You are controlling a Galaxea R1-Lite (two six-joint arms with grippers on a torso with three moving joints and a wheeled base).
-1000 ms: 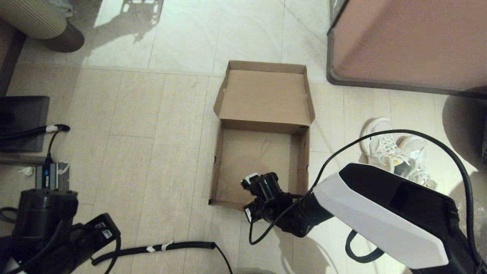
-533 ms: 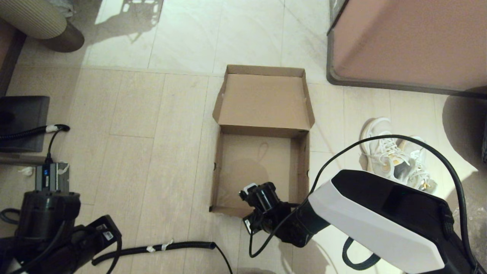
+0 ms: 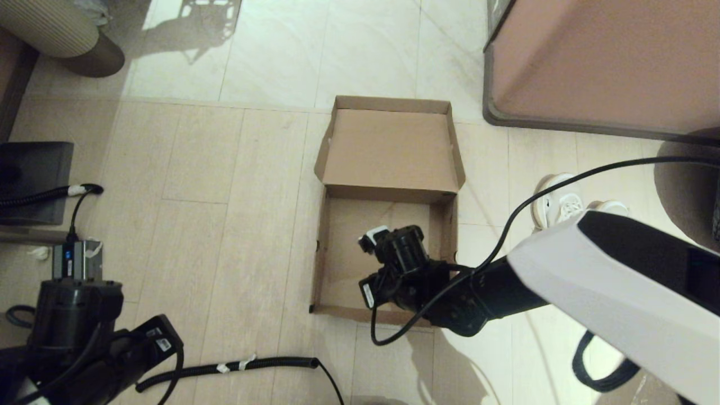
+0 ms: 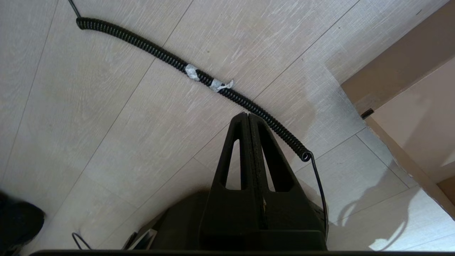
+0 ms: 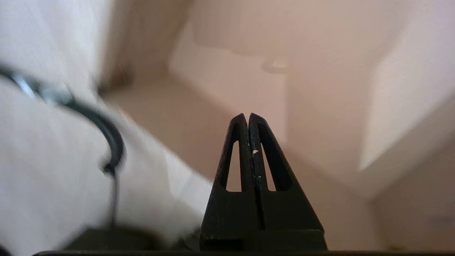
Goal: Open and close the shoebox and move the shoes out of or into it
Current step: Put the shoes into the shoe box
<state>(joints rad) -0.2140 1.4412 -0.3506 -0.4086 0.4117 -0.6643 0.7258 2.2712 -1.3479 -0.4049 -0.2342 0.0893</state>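
The brown cardboard shoebox [image 3: 320, 247] sits open on the floor, its lid [image 3: 391, 146] folded back flat and nothing inside it. My right arm reaches over the box, and its wrist [image 3: 402, 261] hangs above the front half of the inside. The right gripper [image 5: 247, 115] is shut and empty, with the box's inner walls [image 5: 320, 71] blurred beyond it. The white sneakers [image 3: 554, 205] lie on the floor to the right of the box, mostly hidden behind my right forearm. My left gripper [image 4: 247, 114] is shut and parked high at the front left.
A large pinkish-brown cabinet [image 3: 607, 62] stands at the back right. A black coiled cable [image 3: 236, 365] runs across the floor in front of the box. A dark flat device [image 3: 34, 180] lies at the far left, and a round ribbed stool [image 3: 50, 28] is at the back left.
My right arm has swung from the box's front wall further in over the box and now covers most of the sneakers. The box slid slightly toward me. The left arm stayed put.
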